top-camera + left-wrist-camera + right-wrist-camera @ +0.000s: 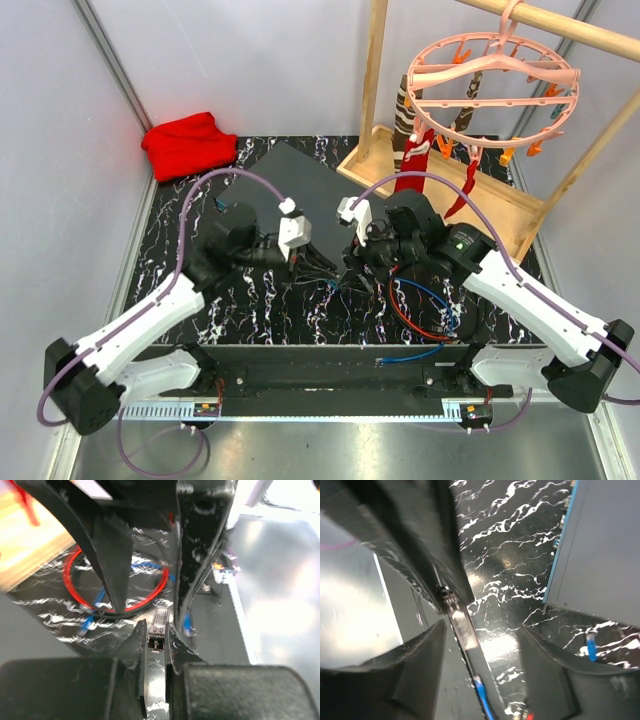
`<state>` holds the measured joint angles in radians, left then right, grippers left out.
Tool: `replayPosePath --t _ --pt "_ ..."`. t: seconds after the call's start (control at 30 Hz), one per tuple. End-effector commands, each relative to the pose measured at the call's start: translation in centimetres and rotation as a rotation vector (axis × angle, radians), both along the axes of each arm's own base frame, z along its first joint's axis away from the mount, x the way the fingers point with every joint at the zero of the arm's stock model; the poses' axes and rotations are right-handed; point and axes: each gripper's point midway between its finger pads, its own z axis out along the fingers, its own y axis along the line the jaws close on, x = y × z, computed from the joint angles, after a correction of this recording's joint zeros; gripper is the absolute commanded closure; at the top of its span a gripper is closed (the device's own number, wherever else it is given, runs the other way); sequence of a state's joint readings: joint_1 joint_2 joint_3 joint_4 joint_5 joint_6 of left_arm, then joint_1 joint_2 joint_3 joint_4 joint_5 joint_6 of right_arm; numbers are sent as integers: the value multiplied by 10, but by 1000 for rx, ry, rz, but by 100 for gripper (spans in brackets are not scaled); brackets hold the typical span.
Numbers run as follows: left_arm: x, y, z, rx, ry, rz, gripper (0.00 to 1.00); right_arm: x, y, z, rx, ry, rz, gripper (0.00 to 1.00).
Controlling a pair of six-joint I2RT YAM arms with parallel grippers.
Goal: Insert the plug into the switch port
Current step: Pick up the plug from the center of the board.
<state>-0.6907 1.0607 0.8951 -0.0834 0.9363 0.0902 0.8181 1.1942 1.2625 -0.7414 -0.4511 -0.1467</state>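
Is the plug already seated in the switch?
No, in the right wrist view the plug is apart from the switch, with bare table between them.

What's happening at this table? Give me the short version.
Both arms meet over the middle of the table. The left end effector is shut on the small metal plug, pinching it by its sides. The right end effector stands open close by, gripping nothing. No cable trails from the plug. The switch lies apart from it, and the plug is not yet in any port.
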Motion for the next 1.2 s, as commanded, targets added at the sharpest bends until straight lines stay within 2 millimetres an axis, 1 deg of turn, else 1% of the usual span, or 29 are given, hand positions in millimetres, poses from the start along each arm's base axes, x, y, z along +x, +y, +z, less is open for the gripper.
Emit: replayPosePath --t 0.0,0.03,0.07,0.1,0.13,0.17,0.2,0.23,0.27,0.3,0.33,0.43,0.5,0.53,0.57,0.7,0.73,0.83,0.87,1.0,1.07,1.1,1.17 --pt "36 13 20 -121 -144 286 100 23 15 14 132 47 -201 23" --pt "39 19 22 -167 -179 334 100 24 16 13 145 62 -230 21" --pt "51 26 24 -191 -186 424 100 32 18 21 189 48 -272 17" --pt "54 29 25 -222 -176 464 100 35 17 13 208 106 -336 16" --pt "54 35 25 -269 -190 497 100 38 16 17 244 115 -378 15" --pt "61 41 26 -290 -193 561 100 47 17 25 301 108 -422 15" --pt "64 46 28 -311 -199 592 100 52 13 18 333 173 -496 14" --pt "65 48 25 -323 -196 614 100 57 11 20 370 193 -535 13" --pt "69 52 25 -332 -191 649 100 62 11 35 455 188 -550 13" --pt "70 53 24 -340 -186 661 100 67 7 25 488 260 -614 12" --pt "71 54 24 -356 -184 667 100 70 6 29 532 280 -634 12" --pt "74 54 24 -379 -171 693 100 83 7 31 649 385 -709 12" --pt "77 55 26 -398 -171 710 100 88 10 31 721 464 -739 11" --pt "78 55 27 -406 -168 717 100 92 13 35 763 474 -737 12" --pt "79 55 28 -411 -169 718 100 93 14 30 783 527 -757 12" --pt "82 51 32 -430 -174 717 100 103 20 31 857 598 -782 14" --pt "82 50 33 -434 -173 715 100 103 25 32 874 615 -762 15" --pt "83 48 33 -441 -175 711 100 107 31 35 921 662 -752 17" --pt "84 48 33 -442 -177 714 100 108 31 33 933 681 -758 21" --pt "86 45 32 -447 -175 717 100 111 36 31 946 709 -750 28" --pt "88 45 31 -444 -173 720 100 111 39 31 953 726 -733 35" --pt "88 44 32 -450 -175 720 100 110 40 32 958 733 -726 42" --pt "89 43 30 -446 -172 717 100 111 42 29 960 744 -721 47"
